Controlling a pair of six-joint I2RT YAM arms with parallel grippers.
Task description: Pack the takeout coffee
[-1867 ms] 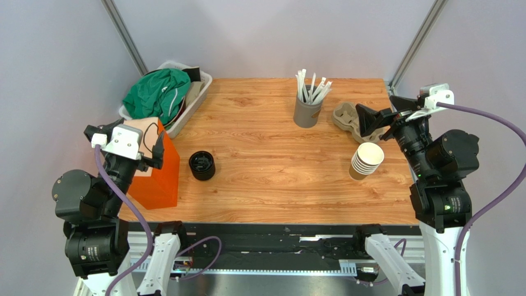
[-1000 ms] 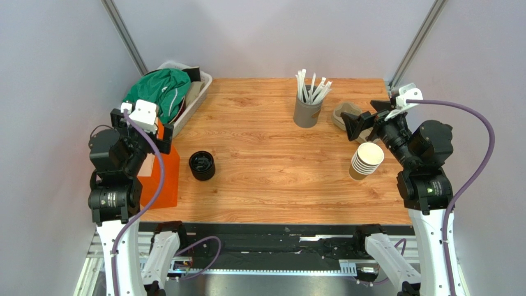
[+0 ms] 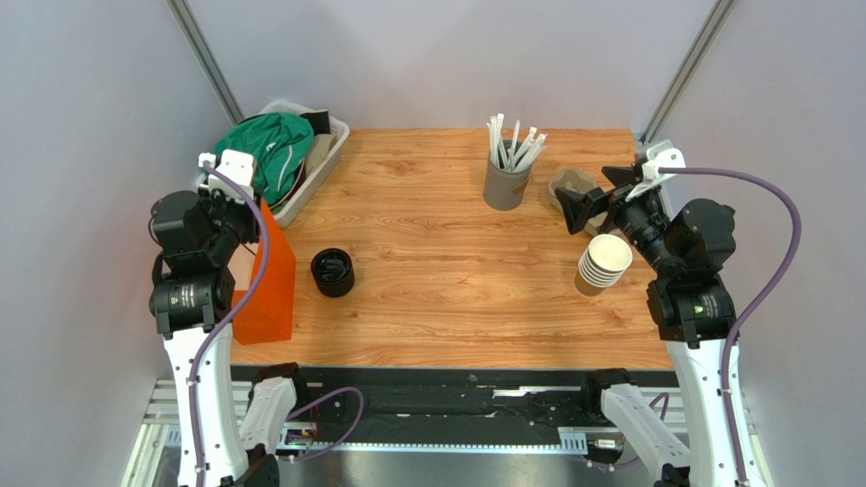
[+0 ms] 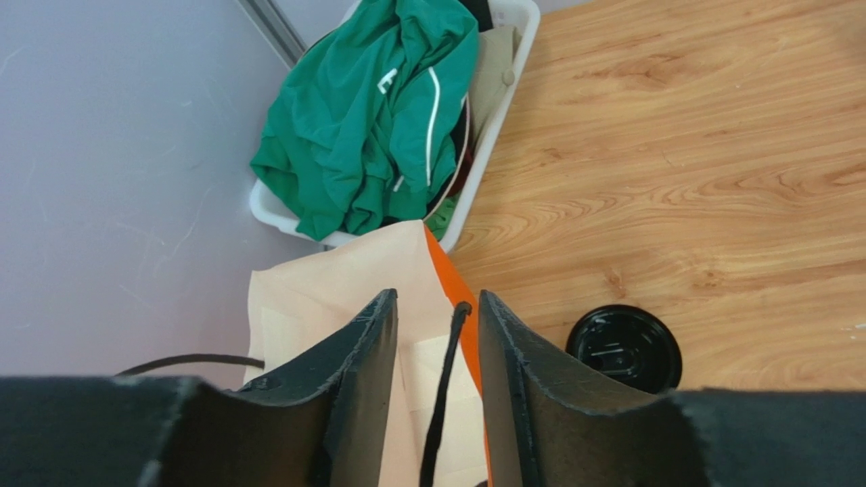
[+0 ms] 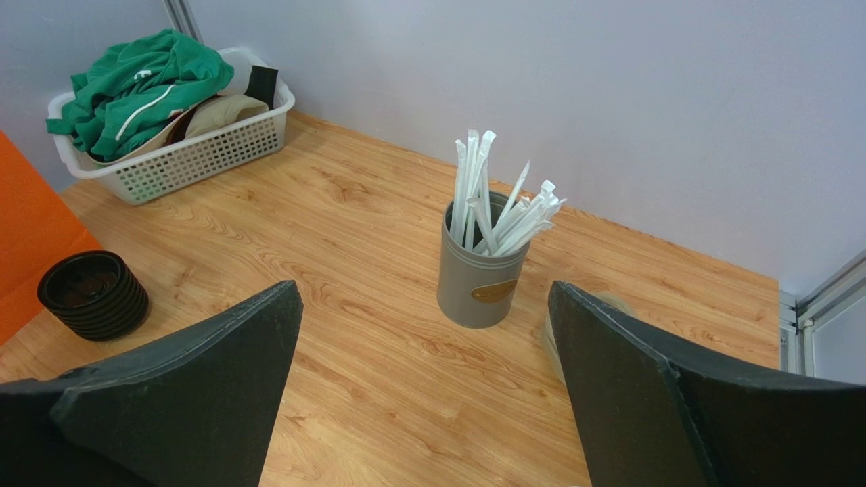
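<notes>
While the left gripper (image 4: 435, 304) hangs over the open mouth of a tall orange paper bag (image 3: 272, 292) at the left edge of a light wooden table (image 3: 457, 315), its two black fingers (image 4: 356, 365) are drawn partway together, with a narrow gap between them. The bag's thin black cord handle (image 4: 444, 391) runs up through that gap. The bag's pale lining shows on both sides of the cord, so it is not clamped. Whether either finger touches it cannot be told. The takeout coffee cannot be made out in any view, so where it sits cannot be told.

Just right of the bag sits a short stack of round black plastic lids (image 3: 332, 272). Behind the bag, at the far left corner, a white plastic basket (image 3: 317, 175) holds a crumpled green garment (image 3: 259, 152).

The right gripper (image 5: 424, 289) is spread wide with nothing between its fingers, raised above a brown moulded cup carrier (image 3: 565, 185) near the right edge. A stack of tan ribbed paper cups (image 3: 605, 264) stands just in front of the carrier, and a grey cup of white straws (image 3: 505, 185) stands to its left.
</notes>
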